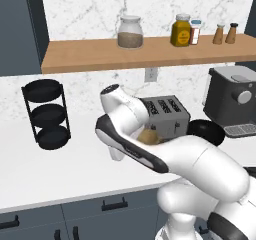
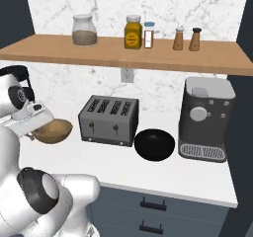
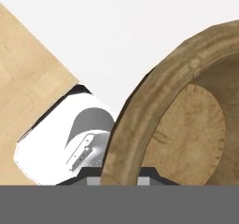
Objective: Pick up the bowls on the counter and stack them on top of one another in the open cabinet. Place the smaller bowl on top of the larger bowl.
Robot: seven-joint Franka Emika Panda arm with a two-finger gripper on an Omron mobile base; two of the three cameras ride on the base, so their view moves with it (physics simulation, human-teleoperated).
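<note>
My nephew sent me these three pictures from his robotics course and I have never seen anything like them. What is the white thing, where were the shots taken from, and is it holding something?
The white thing is a robot arm in a simulated kitchen. Two pictures come from cameras behind the arm, to its left and right; the third comes from a camera on the hand itself, hence the odd close-up.

The hand grips the rim of a small tan wooden bowl and appears to hold it well above the white counter. On the counter stand a toaster, a wide black bowl to its right, a coffee machine and a black three-tier rack. Above is a wooden shelf with a jar and some spice bottles. The bowls are meant to be stacked up there, but neither is there yet.
</note>
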